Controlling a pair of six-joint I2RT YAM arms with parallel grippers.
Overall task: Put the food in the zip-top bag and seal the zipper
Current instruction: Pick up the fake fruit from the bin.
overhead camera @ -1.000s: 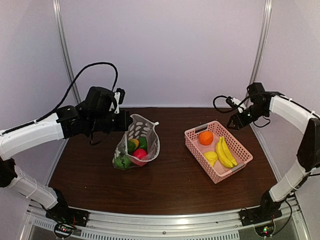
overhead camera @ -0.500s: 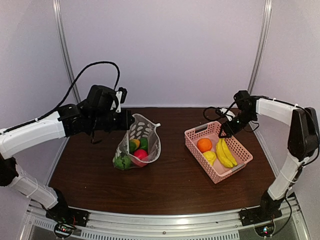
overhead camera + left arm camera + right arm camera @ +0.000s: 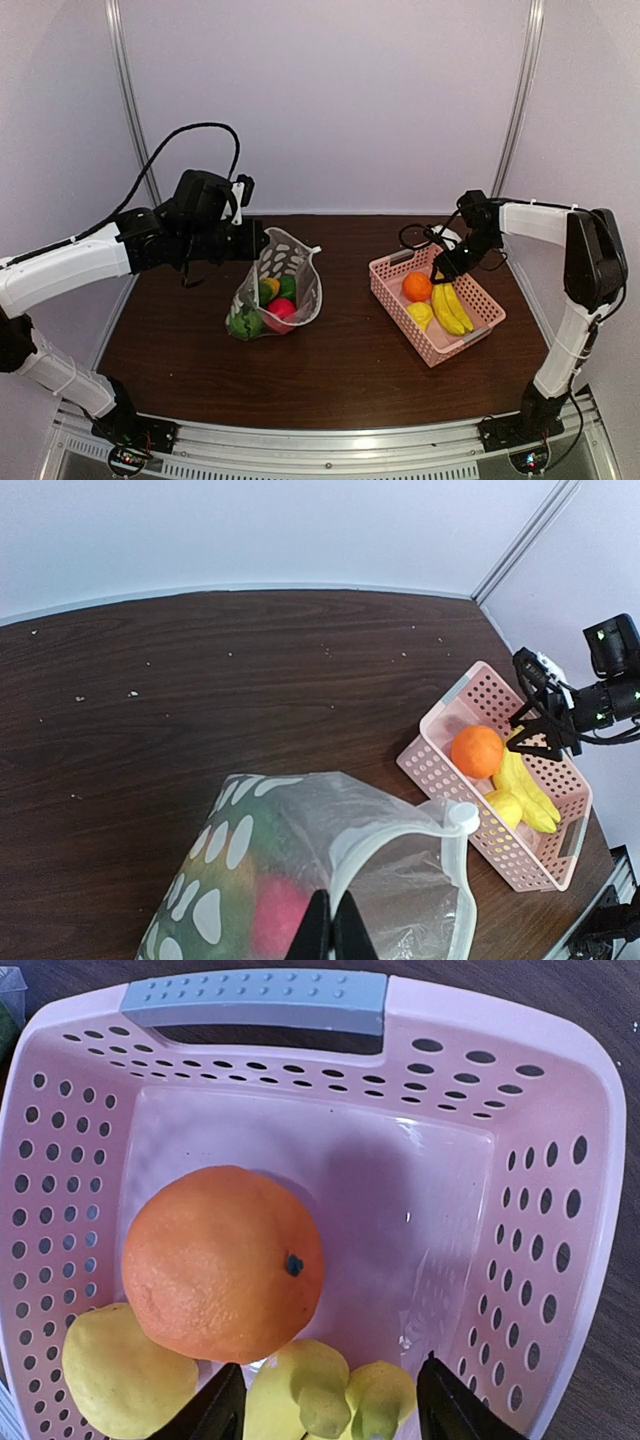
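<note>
Right gripper (image 3: 330, 1408): jaws spread apart and holding nothing. It hangs low inside the pink basket (image 3: 545, 1210), with the stem ends of the bananas (image 3: 300, 1385) lying between its fingers.
Left gripper (image 3: 332, 935): pinched tight on the rim of the zip-top bag (image 3: 300, 850), holding the mouth lifted above the table (image 3: 200, 680).
Risk at the grasp: the stems are a narrow, tapered target. Closing on their very tips could squeeze them out, and the bunch would drop back.
Risk from neighbours: the orange (image 3: 222, 1265) sits against the bananas and the lemon (image 3: 125, 1375). A finger coming down beside it could roll it, or snag the basket wall and drag the light basket.
Risk at the bag: it is soft and held at one spot only — a long bunch entering crosswise could catch the rim, fold the mouth shut or pull it out of the pinch.
Where the food is: the orange, lemon and bananas are in the basket on the right. A red piece (image 3: 280, 307) and green pieces (image 3: 243, 322) are already in the bag on the left, well apart from the basket.
Bananas, long axis: along the basket's long side, with the stems toward its far end.
Bag, pointing: the mouth faces up and toward the basket, with the white slider (image 3: 462, 815) at the end of the zipper (image 3: 400, 827). Its long axis slants from the table up to the pinch.
</note>
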